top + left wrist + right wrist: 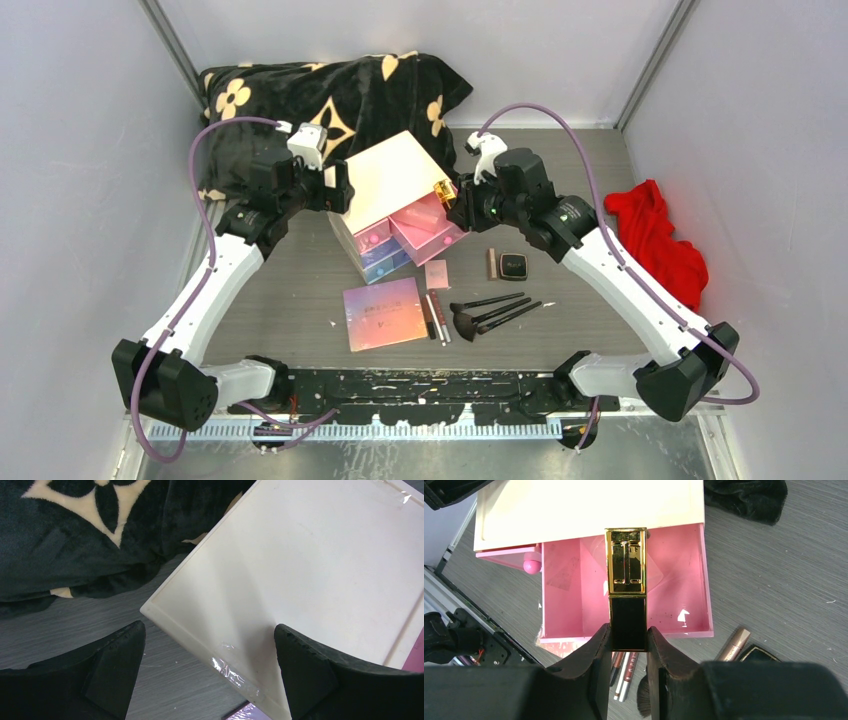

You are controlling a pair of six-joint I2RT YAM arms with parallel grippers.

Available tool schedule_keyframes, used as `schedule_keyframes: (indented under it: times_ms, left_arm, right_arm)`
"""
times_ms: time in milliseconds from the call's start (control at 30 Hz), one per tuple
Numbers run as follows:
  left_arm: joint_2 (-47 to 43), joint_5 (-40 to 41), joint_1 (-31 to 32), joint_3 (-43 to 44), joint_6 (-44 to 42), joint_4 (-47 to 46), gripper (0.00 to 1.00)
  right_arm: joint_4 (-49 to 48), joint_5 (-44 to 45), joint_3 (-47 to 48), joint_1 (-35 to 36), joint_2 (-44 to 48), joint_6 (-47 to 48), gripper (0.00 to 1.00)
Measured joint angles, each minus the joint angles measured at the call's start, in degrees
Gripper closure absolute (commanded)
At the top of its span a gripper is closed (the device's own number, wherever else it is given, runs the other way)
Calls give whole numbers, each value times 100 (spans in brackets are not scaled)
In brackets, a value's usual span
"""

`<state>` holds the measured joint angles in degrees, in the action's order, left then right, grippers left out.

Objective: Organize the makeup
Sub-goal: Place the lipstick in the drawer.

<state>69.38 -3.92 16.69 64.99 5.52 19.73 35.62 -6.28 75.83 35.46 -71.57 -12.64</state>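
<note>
My right gripper (628, 635) is shut on the black end of a gold tube (627, 560) and holds it over the open pink drawer (569, 590) of the cream box (388, 172). The tube also shows in the top view (441, 190). My left gripper (209, 626) is open and straddles the box's left corner (200, 630), with nothing held. On the table lie the iridescent palette (384, 312), a tiny pink compact (437, 273), thin sticks (435, 318), black-handled brushes (495, 312), a black compact (515, 265) and a rose-gold tube (492, 263).
A black flowered blanket (330, 95) lies behind the box. A red cloth (660, 240) lies at the right wall. The small pink drawer beside the open one and the blue drawers below are shut. The cell walls close in on the left, back and right.
</note>
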Motion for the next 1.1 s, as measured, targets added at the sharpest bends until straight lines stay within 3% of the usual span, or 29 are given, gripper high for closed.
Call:
schedule_keyframes:
  times_ms: [433, 867, 1100]
  left_arm:
    - [0, 2, 0, 0, 0, 0, 0]
    - [0, 2, 0, 0, -4, 0, 0]
    - [0, 2, 0, 0, -2, 0, 0]
  right_arm:
    - [4, 192, -26, 0, -48, -39, 55]
    - [4, 518, -70, 0, -33, -33, 51]
    - [44, 1646, -444, 2, 573, 4, 46]
